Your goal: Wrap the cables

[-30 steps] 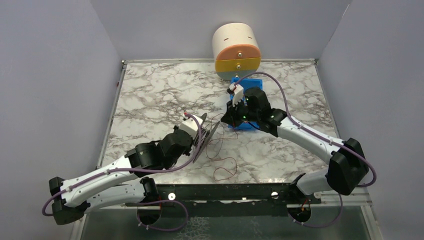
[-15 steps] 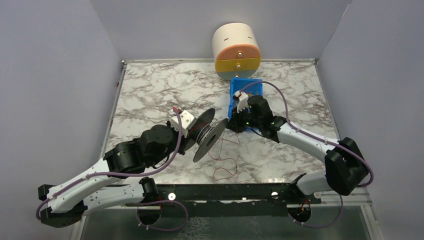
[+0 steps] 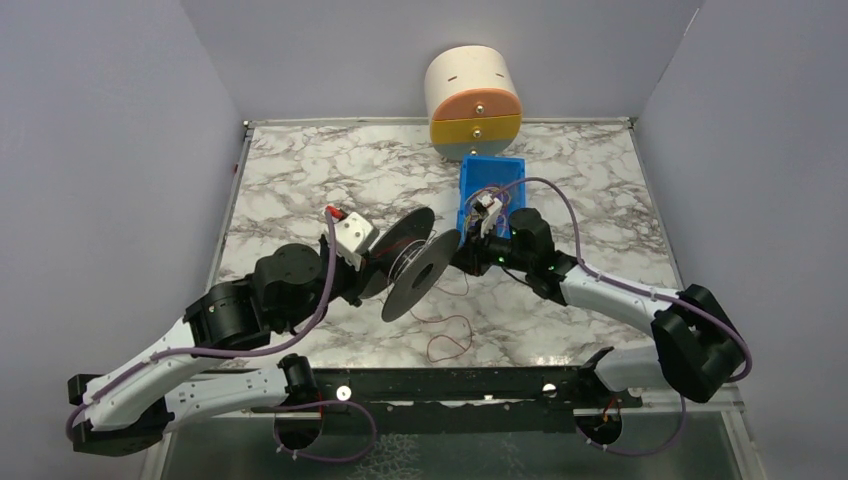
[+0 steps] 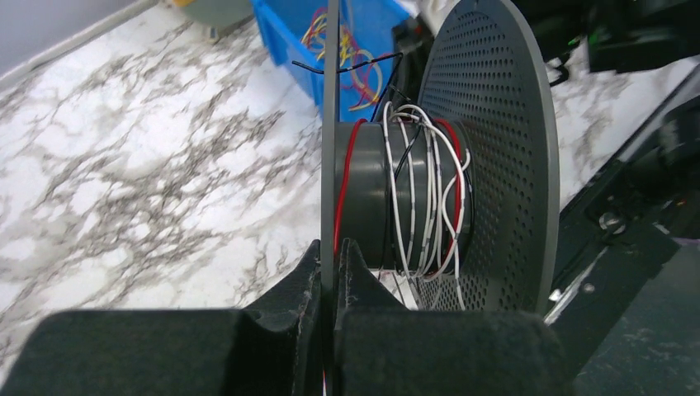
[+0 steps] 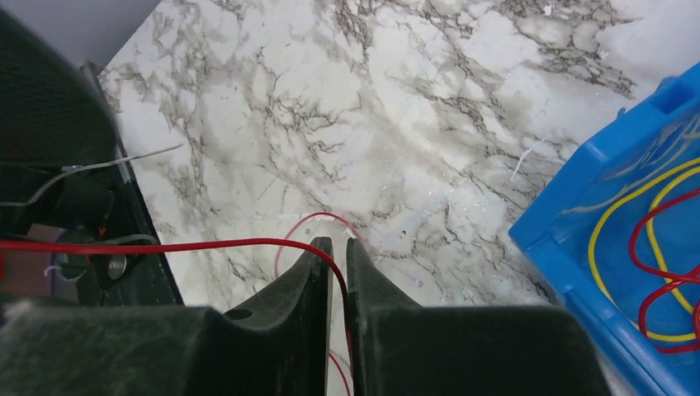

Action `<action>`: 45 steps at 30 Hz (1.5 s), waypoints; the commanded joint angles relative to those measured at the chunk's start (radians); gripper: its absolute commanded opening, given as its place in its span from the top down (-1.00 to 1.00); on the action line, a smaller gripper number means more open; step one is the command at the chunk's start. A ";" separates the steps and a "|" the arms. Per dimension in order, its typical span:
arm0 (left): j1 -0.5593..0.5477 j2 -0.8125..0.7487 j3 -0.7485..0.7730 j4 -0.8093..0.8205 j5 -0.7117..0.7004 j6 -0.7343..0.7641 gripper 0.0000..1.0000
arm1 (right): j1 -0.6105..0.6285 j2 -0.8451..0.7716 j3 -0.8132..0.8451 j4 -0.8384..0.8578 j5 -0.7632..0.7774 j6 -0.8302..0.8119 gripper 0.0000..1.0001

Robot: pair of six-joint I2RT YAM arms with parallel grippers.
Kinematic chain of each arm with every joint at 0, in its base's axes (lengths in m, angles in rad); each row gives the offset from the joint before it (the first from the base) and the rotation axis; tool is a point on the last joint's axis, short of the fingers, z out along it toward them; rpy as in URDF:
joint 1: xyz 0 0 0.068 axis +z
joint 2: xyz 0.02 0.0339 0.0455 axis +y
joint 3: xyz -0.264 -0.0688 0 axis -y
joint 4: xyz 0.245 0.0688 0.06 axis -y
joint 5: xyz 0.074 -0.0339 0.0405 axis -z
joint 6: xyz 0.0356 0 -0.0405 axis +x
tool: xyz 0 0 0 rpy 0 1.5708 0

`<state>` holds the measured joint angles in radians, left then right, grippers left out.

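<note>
The left hand [image 4: 331,252] is clamped shut on the thin edge of the spool's [image 4: 495,148] near flange, holding it on edge above the surface [image 3: 320,180]. Just past its fingertips sits the dark hub, wound with loose turns of white cable [image 4: 429,198] and some red, and the perforated far flange stands beyond that. The right hand [image 5: 333,247] is close by on the spool's far side, its fingers slightly open around the red cable [image 5: 165,245]. From there the cable runs off to one side, away from the blue bin [image 5: 594,181], and a slack loop lies on the marble beneath the fingertips. The bin sits just on the other side of this hand, with yellow and red cables inside
</note>
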<state>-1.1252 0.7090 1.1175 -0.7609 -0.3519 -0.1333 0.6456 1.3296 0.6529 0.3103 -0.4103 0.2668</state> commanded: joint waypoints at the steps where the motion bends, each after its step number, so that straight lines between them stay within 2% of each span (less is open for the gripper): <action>1: -0.005 -0.045 0.079 0.217 0.053 -0.020 1.00 | -0.017 0.034 -0.055 0.097 -0.048 0.029 0.63; 6: -0.004 -0.037 0.087 0.239 0.068 -0.030 1.00 | -0.017 0.040 -0.097 0.190 -0.058 0.060 0.48; 16: -0.005 -0.061 0.094 0.339 0.110 -0.061 1.00 | -0.017 0.077 -0.131 0.340 -0.084 0.143 0.33; 28: -0.004 -0.056 0.096 0.390 -0.008 -0.072 1.00 | -0.008 0.073 -0.264 0.542 -0.162 0.314 0.14; 36: -0.004 -0.048 0.101 0.422 -0.052 -0.077 1.00 | 0.105 0.079 -0.327 0.655 -0.184 0.357 0.10; 45: -0.004 -0.042 0.100 0.450 -0.076 -0.090 1.00 | 0.260 0.193 -0.314 0.869 -0.163 0.373 -0.04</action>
<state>-1.1263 0.6716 1.1706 -0.4393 -0.3943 -0.1982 0.8577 1.4719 0.3325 1.0126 -0.5716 0.6270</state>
